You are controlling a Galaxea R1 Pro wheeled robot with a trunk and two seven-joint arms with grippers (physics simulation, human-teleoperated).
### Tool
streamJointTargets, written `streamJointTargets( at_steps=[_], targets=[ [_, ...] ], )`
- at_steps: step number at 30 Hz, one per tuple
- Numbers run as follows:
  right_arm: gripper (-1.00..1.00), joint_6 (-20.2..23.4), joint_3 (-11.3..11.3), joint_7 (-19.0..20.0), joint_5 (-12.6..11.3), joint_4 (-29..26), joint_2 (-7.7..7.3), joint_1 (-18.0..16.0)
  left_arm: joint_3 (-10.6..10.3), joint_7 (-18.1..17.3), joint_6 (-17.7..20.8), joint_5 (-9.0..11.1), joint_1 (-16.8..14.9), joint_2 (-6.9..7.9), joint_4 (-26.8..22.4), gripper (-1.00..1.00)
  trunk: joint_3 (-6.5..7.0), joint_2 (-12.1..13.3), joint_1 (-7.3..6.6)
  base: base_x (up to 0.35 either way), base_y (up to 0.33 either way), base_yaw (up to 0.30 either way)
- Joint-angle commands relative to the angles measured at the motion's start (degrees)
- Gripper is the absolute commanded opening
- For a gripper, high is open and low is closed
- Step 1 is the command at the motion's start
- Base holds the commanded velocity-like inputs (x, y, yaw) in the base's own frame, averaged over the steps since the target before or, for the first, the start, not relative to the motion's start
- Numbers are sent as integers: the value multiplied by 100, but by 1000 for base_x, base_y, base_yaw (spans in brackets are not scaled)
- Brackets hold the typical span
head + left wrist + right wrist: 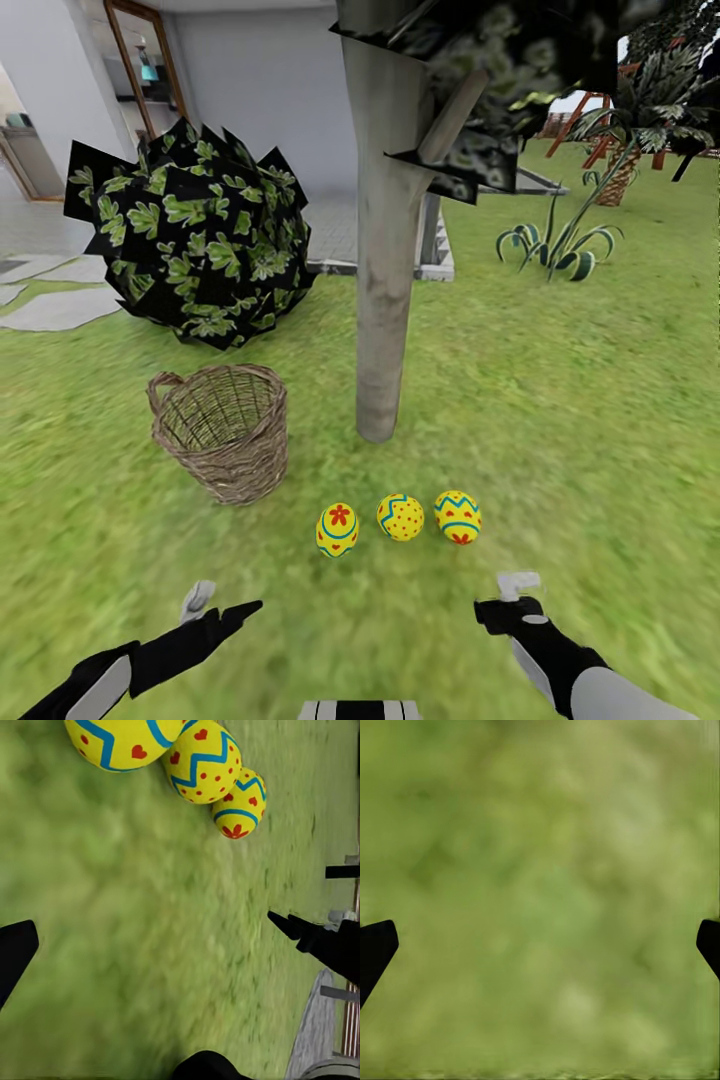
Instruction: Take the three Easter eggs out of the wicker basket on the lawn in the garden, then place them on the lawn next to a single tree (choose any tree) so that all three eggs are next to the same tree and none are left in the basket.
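Three yellow Easter eggs lie in a row on the lawn (580, 420) just in front of the tree's pale trunk (385, 260): one with a red flower (337, 529), one with red dots (400, 517), one with blue bands (457, 516). They are close together in the left wrist view too (202, 761). Left of the trunk stands the wicker basket (222, 428), upright, with nothing visible inside. My left gripper (221, 604) hovers open in front of the eggs. My right gripper (508, 596) is also open, its fingertips wide apart over bare grass (540, 945).
A round black-and-green bush (190, 235) sits behind the basket. Grey paving slabs (60, 305) lie at the far left, and stone steps (435, 250) and a house wall stand behind the tree. A spiky plant (560, 245) and a palm (620, 170) grow at the back right.
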Motion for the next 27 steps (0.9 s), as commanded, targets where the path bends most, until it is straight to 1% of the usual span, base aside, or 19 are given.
streamJointTargets(
  at_steps=[1,3,4,6,9,10,11,12,13,14,17,20,27],
  targets=[
    [100,12,52,-26,-74,169,-12,-2,-27,-16,-7,67,-5,-6,168,100,19,0,-4,0,0,0],
    [100,7,52,-26,-93,294,-7,0,-27,-23,-52,62,-5,-6,259,100,63,3,-9,0,0,0],
    [100,-71,52,-26,-93,423,-7,16,-27,-23,-60,61,-5,-4,304,100,85,4,-11,0,0,0],
    [100,-536,53,-33,-104,765,-9,37,-27,-25,-91,61,-5,-10,603,100,130,7,-16,0,0,0],
    [100,-744,53,-35,-104,1024,-15,80,-27,-25,-364,67,-5,-31,866,100,196,11,-24,0,0,0],
    [100,-759,53,-35,-86,1035,-12,138,-27,-22,-409,68,-5,-67,933,100,218,12,-27,0,0,0],
    [100,-801,53,-35,-64,1042,-11,221,-27,-19,-468,68,-5,-141,1070,100,240,13,-29,0,0,0],
    [100,-886,53,-35,-66,1039,-10,262,-27,-18,-553,60,-5,-249,1218,100,263,15,-32,0,0,0],
    [100,-972,53,-35,-77,1043,-10,279,-27,0,-621,59,-5,-318,1303,100,285,16,-35,0,0,0],
    [100,-1020,53,-35,-83,1045,-10,286,-27,8,-651,60,-5,-345,1340,100,307,17,-37,0,0,0],
    [100,-1048,53,-35,-110,1050,-10,363,-27,21,-668,59,-5,-363,1361,100,373,21,-45,0,0,0],
    [100,-1052,53,-35,-111,1048,-14,456,-27,33,-671,53,-5,-370,1365,100,440,25,-53,0,0,0],
    [100,-1045,53,-35,-102,1085,-10,549,-27,44,-671,52,-5,-375,1366,100,595,36,-71,0,0,0]
  ],
)
